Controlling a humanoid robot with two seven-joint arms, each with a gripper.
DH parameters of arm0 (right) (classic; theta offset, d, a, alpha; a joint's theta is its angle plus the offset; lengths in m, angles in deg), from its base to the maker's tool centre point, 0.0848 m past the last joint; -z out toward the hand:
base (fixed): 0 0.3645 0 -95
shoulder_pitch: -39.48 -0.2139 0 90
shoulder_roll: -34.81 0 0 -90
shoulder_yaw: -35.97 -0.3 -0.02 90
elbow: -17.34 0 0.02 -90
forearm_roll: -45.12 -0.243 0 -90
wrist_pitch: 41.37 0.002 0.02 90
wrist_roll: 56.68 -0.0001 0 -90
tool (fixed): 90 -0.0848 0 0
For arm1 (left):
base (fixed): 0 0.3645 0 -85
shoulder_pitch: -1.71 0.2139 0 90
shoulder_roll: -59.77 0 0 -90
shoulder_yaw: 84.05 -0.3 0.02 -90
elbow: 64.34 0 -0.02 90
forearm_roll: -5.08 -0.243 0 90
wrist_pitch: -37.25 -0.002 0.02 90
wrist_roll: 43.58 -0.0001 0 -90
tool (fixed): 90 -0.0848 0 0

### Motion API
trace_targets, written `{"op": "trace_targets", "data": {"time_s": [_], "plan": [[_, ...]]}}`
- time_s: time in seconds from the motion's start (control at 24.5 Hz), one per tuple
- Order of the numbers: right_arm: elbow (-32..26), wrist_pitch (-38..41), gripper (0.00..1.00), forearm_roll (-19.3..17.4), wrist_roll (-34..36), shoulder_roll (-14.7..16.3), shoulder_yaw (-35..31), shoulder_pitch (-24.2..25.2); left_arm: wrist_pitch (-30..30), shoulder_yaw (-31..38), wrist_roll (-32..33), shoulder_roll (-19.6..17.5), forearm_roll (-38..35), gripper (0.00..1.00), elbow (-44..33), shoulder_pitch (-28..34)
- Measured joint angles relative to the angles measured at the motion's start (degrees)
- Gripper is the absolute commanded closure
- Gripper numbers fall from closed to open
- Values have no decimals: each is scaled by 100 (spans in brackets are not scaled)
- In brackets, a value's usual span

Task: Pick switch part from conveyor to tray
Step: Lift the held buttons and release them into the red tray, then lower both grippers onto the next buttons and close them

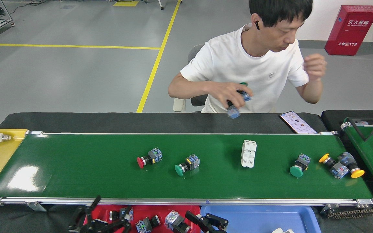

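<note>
Head view: left claw [91, 215] spread wide, empty, over red tray [147, 209]. Right claw [206, 221] open, empty, near blue tray [264, 215]. Red switch [149, 157] and green switch [187, 164] lie on green belt [76, 168]. Belt may carry them away; late grab misses. Person's hands across belt, clear of claws.

1. The conveyor [76, 168] carries a red push-button switch [149, 157], a green one [187, 164], a white circuit breaker [248, 153], another green switch [299, 165] and two yellow ones [340, 165].
2. The left gripper [91, 220], fingers spread, hangs over the red tray [193, 210], which holds switch parts [147, 223].
3. The right gripper [207, 223] is open beside the blue tray [264, 218].
4. A person [254, 71] holds switches.
</note>
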Motion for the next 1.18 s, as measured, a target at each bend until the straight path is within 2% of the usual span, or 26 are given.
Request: {"op": "trace_targets", "data": {"time_s": [0.08,0.2,0.33,0.49,0.65,0.82,0.94,1.06,1.1,1.18], "plan": [[-3,-9,0,-41,-7,-11,-212,-81,0,273,162,0,392,0,61,45],[-100,-89,2,-60,-10,-155,-1214,-227,4,454,274,-23,577,0,156,85],[-280,-702,2,-51,-17,-243,-1910,-285,14,419,307,-23,574,0,154,83],[-359,-1801,3,123,-45,117,-2260,-205,-103,75,317,54,-124,0,265,-377],[-373,-2489,3,368,117,251,-2280,150,-530,-524,320,130,-568,0,1194,-1444],[-194,-2995,3,874,176,227,-2163,58,-822,-843,339,122,-741,0,2313,-2354],[267,-3517,2,1171,182,89,-1560,-399,-891,-896,271,119,-764,0,2975,-2860],[886,-4132,2,1206,187,80,-999,-976,-910,-905,231,101,-785,0,3329,-3135],[1061,-4336,2,1204,190,79,-847,-1150,-921,-930,224,96,-810,4,3419,-3217],[1410,-4614,2,1189,193,71,-611,-1449,-929,-1048,214,97,-920,19,3601,-3362]]}}
